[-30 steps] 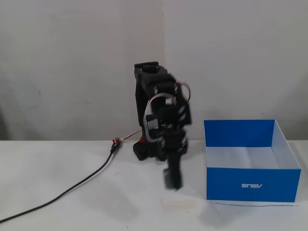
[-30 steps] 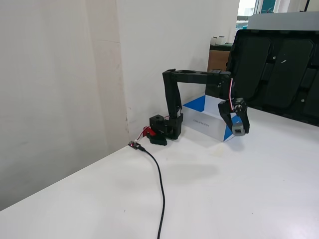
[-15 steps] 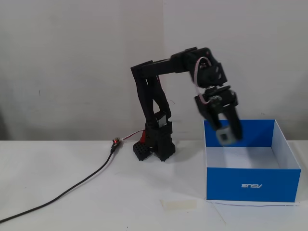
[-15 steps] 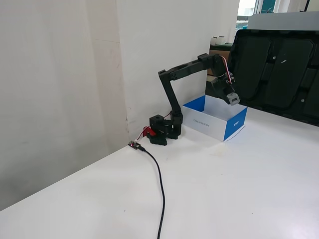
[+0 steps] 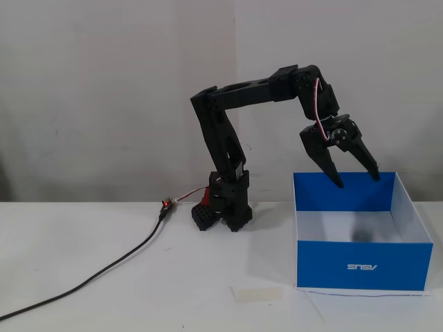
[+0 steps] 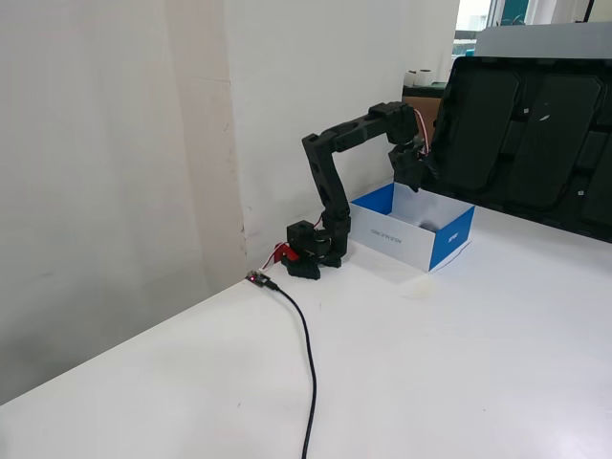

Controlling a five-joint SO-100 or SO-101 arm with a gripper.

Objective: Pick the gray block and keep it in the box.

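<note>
While my gripper (image 5: 358,181) hangs spread wide and empty over the box (image 5: 360,265), the gray block (image 5: 361,235) shows only as a dark blur on its white floor, near the front wall. Blue box sits by the white bench's (image 5: 104,304) wall-side edge; black cable (image 5: 104,271) trails off.

The tool (image 5: 358,182) has spread, dropping the gray block (image 5: 360,236) into the box (image 5: 360,265).
</note>
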